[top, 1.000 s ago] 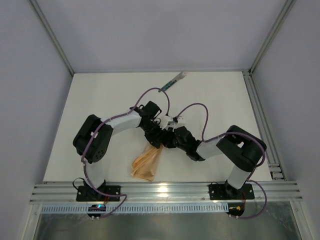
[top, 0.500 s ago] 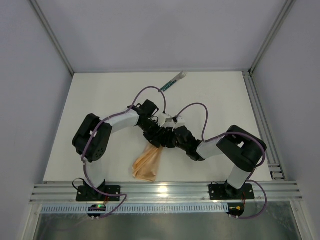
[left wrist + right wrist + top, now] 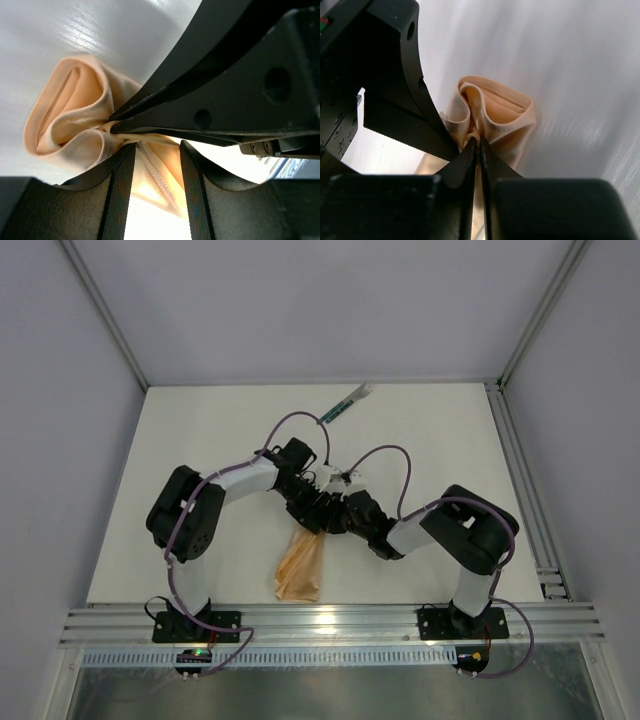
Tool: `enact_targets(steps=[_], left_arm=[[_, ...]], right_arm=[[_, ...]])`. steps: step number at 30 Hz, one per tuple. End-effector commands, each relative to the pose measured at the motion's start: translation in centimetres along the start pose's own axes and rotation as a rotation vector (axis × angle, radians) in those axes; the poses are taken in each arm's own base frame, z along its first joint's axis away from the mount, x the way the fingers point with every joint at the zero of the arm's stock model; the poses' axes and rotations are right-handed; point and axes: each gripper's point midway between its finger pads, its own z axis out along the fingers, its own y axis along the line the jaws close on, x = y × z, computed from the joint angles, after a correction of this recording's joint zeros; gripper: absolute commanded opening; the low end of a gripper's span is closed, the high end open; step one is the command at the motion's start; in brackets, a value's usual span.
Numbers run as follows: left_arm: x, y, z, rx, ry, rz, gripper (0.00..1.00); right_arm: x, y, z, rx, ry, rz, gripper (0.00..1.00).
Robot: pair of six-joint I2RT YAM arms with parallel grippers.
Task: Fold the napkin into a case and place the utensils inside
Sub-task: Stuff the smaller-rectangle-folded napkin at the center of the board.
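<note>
From the overhead camera I see both arms bent inward, their heads meeting over the middle of the white tabletop (image 3: 200,460). The soft peach-tan cloth napkin (image 3: 302,565) is not a flat square. It is bunched into a long, rumpled strip that runs from under the two heads toward the near edge of the table, just left of centre.

On my right wrist view, the right gripper (image 3: 476,145) is clenched on a raised pleat of the napkin. The two black fingers are pressed together with only a thin line of cloth between them. Beyond the pinch, the cloth billows into two rounded loops that rest on the table. One textured pad (image 3: 402,131) of the other arm's hand stands just beside this pinch, to its left.

On my left wrist view, the left gripper (image 3: 156,147) has its jaws apart. A band of the napkin with a stitched hem lies in the gap between them, and I see neither pad pressing on it, so I read that hand as released. The right arm's closed fingertips cross this view just above that gap.

The slim utensils with dark green handles and pale silvery ends (image 3: 347,402) lie together at a slant near the far edge of the table, well apart from the napkin and from both hands.
</note>
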Motion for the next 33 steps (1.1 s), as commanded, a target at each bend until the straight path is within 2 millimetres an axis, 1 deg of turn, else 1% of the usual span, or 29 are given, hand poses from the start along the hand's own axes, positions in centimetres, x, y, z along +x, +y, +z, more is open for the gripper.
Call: enact_targets(steps=[1,2,5,6,7,8,11,12,13,15,17,20,21,22,24,26,28,29,33], left_arm=[[-1.6,1.1,1.1,-0.027,-0.038,0.044,0.44],[-1.6,1.2,1.0,-0.028,-0.040,0.039,0.45],[-1.7,1.1,0.7,-0.015,-0.056,0.029,0.45],[-1.7,0.9,0.5,0.008,-0.065,0.024,0.47],[-1.4,0.9,0.5,0.018,-0.066,0.024,0.48],[-1.4,0.9,0.2,0.017,-0.074,0.027,0.50],[-1.1,0.8,0.0,0.026,-0.079,0.041,0.52],[-1.2,0.7,-0.2,0.024,-0.087,0.049,0.53],[-1.2,0.8,-0.3,0.013,-0.087,0.055,0.53],[-1.2,0.8,-0.4,0.007,-0.089,0.059,0.54],[-1.2,0.7,-0.5,0.013,-0.087,0.055,0.55],[-1.0,0.7,-0.4,0.016,-0.080,0.041,0.55],[-0.9,0.8,-0.2,0.015,-0.076,0.040,0.55],[-0.8,0.9,-0.2,0.015,-0.073,0.038,0.55],[-0.8,0.9,-0.2,0.014,-0.073,0.036,0.55],[-1.0,1.1,-0.2,0.006,-0.075,0.038,0.55],[-1.0,1.2,-0.2,0.001,-0.073,0.036,0.55],[-0.9,1.1,-0.2,0.004,-0.070,0.034,0.56],[-0.9,1.1,-0.1,0.008,-0.071,0.033,0.56]], right_arm=[[4.1,-1.9,0.0,0.054,0.138,0.009,0.07],[4.1,-2.1,-0.1,0.059,0.135,0.010,0.04],[3.7,-2.1,-0.5,0.064,0.120,0.006,0.04],[3.7,-2.1,-0.7,0.065,0.119,0.005,0.04],[3.6,-2.3,-0.8,0.066,0.117,0.009,0.07],[3.6,-2.3,-1.0,0.064,0.122,0.014,0.13],[2.7,-1.7,-1.4,0.032,0.108,0.039,0.19],[2.4,-1.5,-1.6,0.020,0.105,0.045,0.23],[1.9,-1.4,-1.6,0.007,0.098,0.056,0.25],[1.9,-0.8,-1.7,-0.037,0.118,0.073,0.28],[1.5,-0.7,-1.7,-0.046,0.110,0.081,0.29],[1.4,-0.7,-1.8,-0.054,0.107,0.092,0.31],[1.5,-0.4,-2.0,-0.074,0.110,0.094,0.31],[1.0,0.1,-1.9,-0.101,0.094,0.098,0.34],[0.8,0.6,-1.8,-0.125,0.093,0.099,0.36],[1.1,1.0,-1.5,-0.149,0.117,0.092,0.37],[0.8,1.7,-1.5,-0.182,0.107,0.100,0.38],[1.2,1.4,-1.7,-0.171,0.117,0.107,0.43],[1.4,0.9,-1.6,-0.152,0.123,0.101,0.45]])
